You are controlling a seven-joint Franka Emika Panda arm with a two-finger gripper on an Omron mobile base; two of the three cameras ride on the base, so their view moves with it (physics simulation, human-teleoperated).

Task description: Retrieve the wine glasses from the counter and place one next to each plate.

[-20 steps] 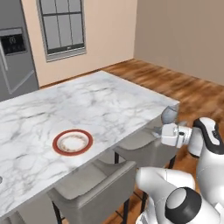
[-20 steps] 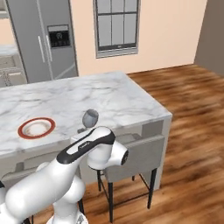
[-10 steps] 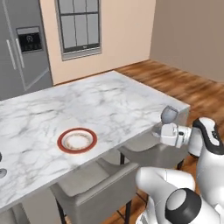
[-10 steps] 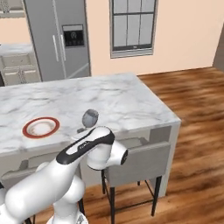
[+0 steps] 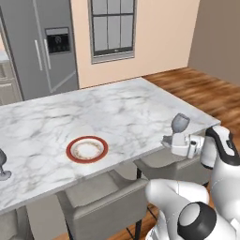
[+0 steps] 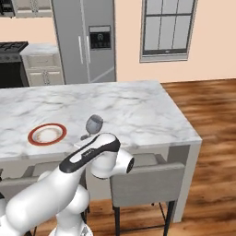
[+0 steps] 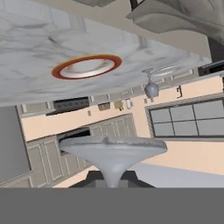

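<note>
My gripper (image 5: 180, 140) is shut on the stem of a clear grey wine glass (image 5: 180, 123), holding it upright just off the near right edge of the marble island (image 5: 126, 108). From the right base view the same wine glass (image 6: 94, 123) rises above my forearm. Its round foot (image 7: 112, 150) fills the lower middle of the hand view. The red-rimmed plate (image 5: 86, 149) lies on the island to the left of the held glass. A second wine glass (image 5: 2, 164) stands on the island at the far left edge. The plate (image 7: 86, 66) and that second glass (image 7: 152, 88) appear inverted in the hand view.
Grey stools (image 5: 105, 194) are tucked under the island's near side, one (image 6: 147, 182) beside my arm. A steel fridge (image 6: 85, 41) and a window (image 6: 166, 27) line the far wall. The wall counter (image 6: 39, 48) with a stove (image 6: 9, 62) lies far left. Wood floor (image 6: 212, 120) opens to the right.
The whole scene has slid right in both base views, so the base has moved. The held glass keeps its place in my gripper. The second glass has come into view at far left.
</note>
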